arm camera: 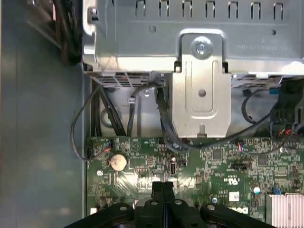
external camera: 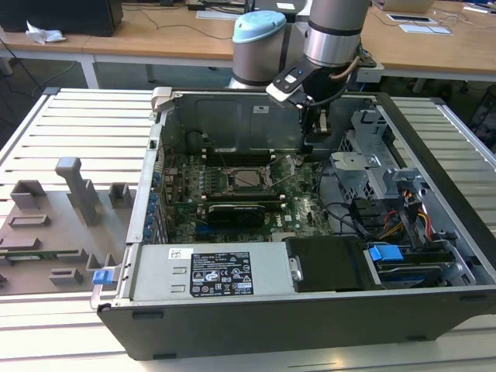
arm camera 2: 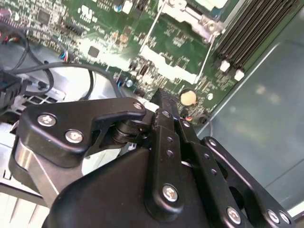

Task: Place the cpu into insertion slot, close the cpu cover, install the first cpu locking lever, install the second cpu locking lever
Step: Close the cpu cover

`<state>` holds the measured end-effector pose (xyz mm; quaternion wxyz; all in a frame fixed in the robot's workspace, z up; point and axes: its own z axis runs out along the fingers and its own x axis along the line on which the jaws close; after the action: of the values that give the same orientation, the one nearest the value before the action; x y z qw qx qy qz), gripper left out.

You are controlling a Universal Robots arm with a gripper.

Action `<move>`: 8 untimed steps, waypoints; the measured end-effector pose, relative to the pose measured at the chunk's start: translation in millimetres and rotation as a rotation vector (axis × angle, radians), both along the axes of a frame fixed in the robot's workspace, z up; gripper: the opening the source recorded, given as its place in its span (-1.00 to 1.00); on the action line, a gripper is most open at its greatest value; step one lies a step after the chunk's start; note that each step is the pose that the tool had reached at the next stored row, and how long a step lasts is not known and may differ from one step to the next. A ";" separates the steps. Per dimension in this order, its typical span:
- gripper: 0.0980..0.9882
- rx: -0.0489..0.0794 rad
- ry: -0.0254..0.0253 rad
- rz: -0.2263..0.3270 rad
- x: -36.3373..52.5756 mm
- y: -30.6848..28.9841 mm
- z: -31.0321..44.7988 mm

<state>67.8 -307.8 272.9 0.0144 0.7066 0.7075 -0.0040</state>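
Hovering inside the open computer case (external camera: 256,314) on the bench (external camera: 77,116), the claw (external camera: 315,136) has its fingers (arm camera: 156,191) pressed together with nothing between them. It sits close over the green circuit board (external camera: 306,208), near the coin cell (arm camera: 118,162). The cpu (external camera: 249,180) lies in the insertion slot (external camera: 229,184) at the board's centre, well apart from the claw.

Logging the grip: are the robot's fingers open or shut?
Shut: in the first wrist view the two fingers meet tip to tip over the green board, with nothing held between them.
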 end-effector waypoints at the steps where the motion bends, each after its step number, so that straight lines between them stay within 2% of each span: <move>1: -0.98 0.000 0.0003 0.000 2.1 0.1 0.0; 5: -0.98 -0.004 0.0026 0.000 17.4 0.9 0.0; 8: -0.98 -0.004 0.0033 0.000 18.9 0.9 -1.6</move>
<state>86.7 -306.9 271.2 0.0146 0.7065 0.7075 -0.0067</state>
